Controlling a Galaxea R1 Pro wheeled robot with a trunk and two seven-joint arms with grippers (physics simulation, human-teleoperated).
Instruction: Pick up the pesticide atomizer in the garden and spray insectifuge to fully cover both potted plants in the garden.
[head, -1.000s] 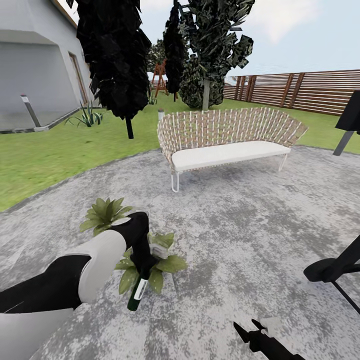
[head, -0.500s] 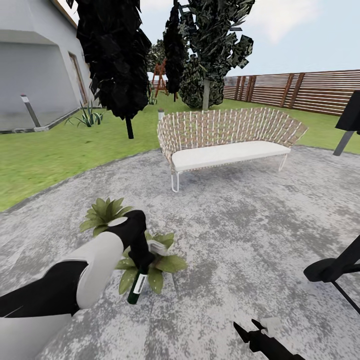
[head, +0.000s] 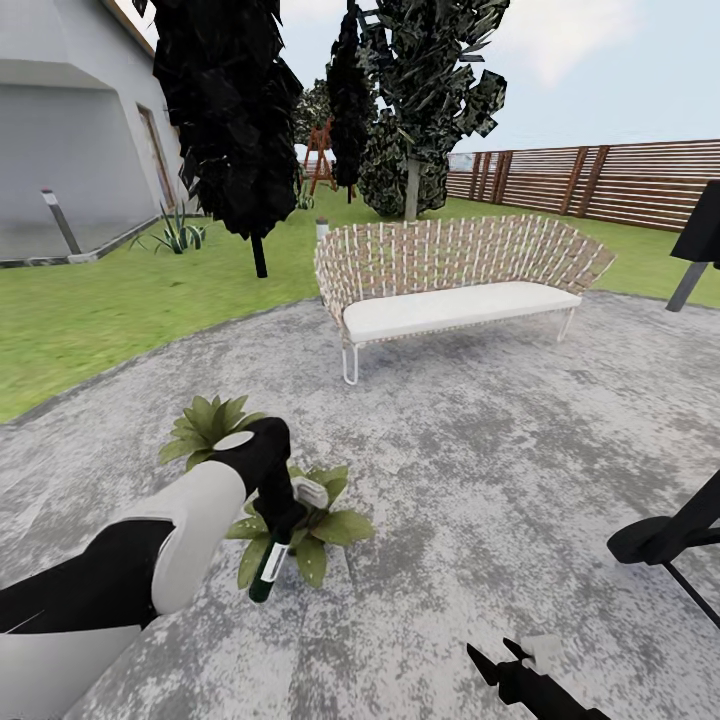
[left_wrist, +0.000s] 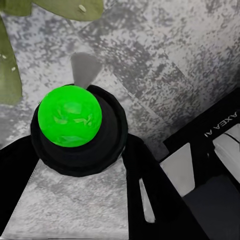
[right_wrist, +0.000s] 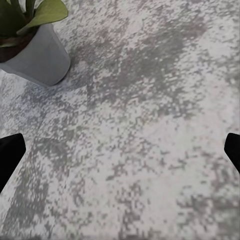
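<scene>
Left gripper (head: 272, 535) pinching bottle (head: 265, 570), over plant (head: 312, 520).
Right gripper (right_wrist: 120, 150) spread above paving (head: 480, 440).

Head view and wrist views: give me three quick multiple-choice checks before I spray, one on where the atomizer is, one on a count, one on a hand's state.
1. Where is the pesticide atomizer?
A. On the wicker bench
B. In the left hand, over the nearer potted plant
C. Lying on the lawn

2. How many potted plants are beside the left arm?
A. One
B. Two
C. Four

3. How is the right hand?
A. Open, holding nothing
B. Shut on the atomizer
C. Shut on a pot

Answers:
1 B: the left hand grips the bottle above the nearer potted plant.
2 B: that plant plus the farther potted plant.
3 A: the right hand has fingertips far apart over bare paving.
</scene>
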